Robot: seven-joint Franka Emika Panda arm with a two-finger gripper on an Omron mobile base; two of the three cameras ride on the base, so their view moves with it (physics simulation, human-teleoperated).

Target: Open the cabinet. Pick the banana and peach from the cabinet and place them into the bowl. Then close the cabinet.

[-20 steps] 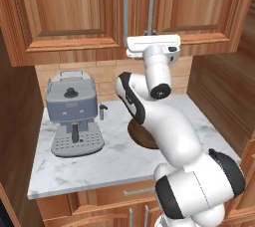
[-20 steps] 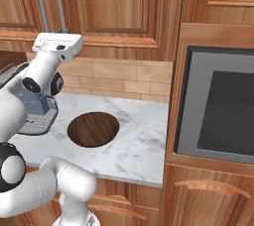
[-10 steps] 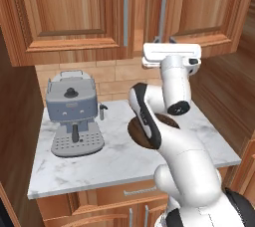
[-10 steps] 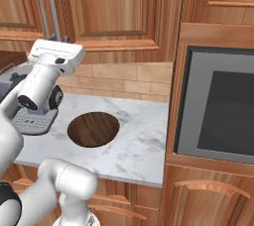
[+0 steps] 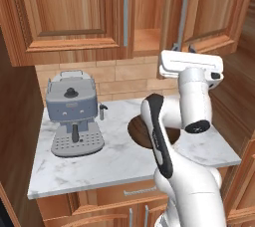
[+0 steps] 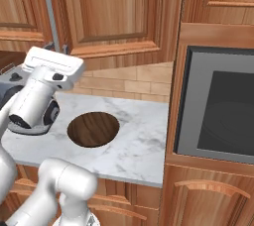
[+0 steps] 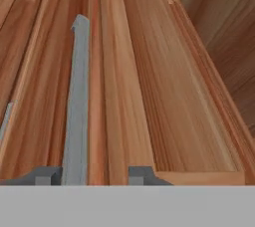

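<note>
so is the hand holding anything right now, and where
Nothing is gripped: the hand stands open around the lower end of the bar handle on the cabinet, with a clear gap beside it.

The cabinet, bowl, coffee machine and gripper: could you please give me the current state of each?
cabinet: right door swung partly open, left door shut.
gripper: open, fingertips either side of the right door's handle.
bowl: empty, on the counter.
coffee machine: upright on the counter.
</note>
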